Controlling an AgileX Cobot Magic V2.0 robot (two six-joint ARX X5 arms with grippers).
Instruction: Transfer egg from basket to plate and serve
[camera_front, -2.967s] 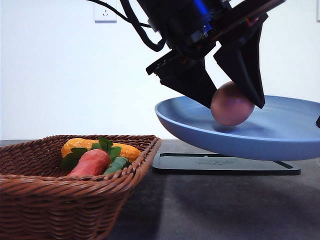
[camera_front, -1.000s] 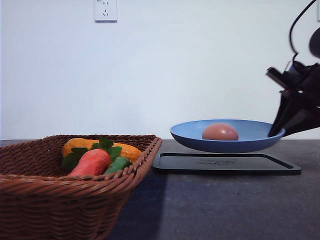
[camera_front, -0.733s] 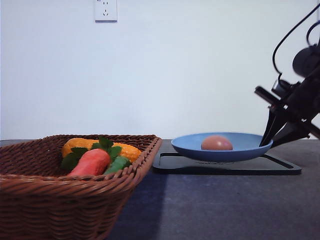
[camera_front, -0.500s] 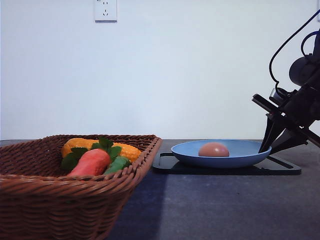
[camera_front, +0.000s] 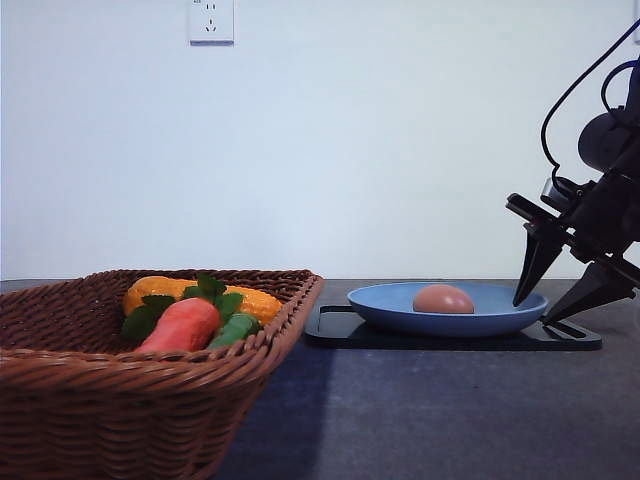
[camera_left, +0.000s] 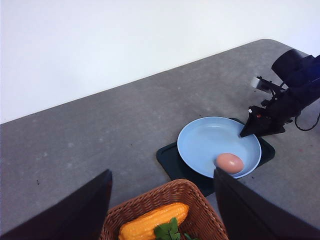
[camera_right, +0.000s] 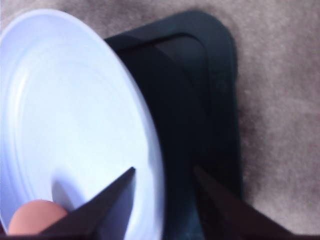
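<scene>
Plate (camera_front: 400, 312) with egg (camera_front: 443, 298) now down on tray (camera_front: 340, 330), right hand (camera_front: 548, 306) unclamped.

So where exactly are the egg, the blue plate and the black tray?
egg (camera_front: 443, 299): front view, middle of its rounded side.
blue plate (camera_front: 388, 307): front view, bare outer rim at its left end.
black tray (camera_front: 330, 329): front view, bare left corner beside the plate.

egg (camera_front: 443, 298) pinkish-brown | plate (camera_front: 400, 305) blue | basket (camera_front: 120, 395) brown weave | tray (camera_front: 440, 338) black
</scene>
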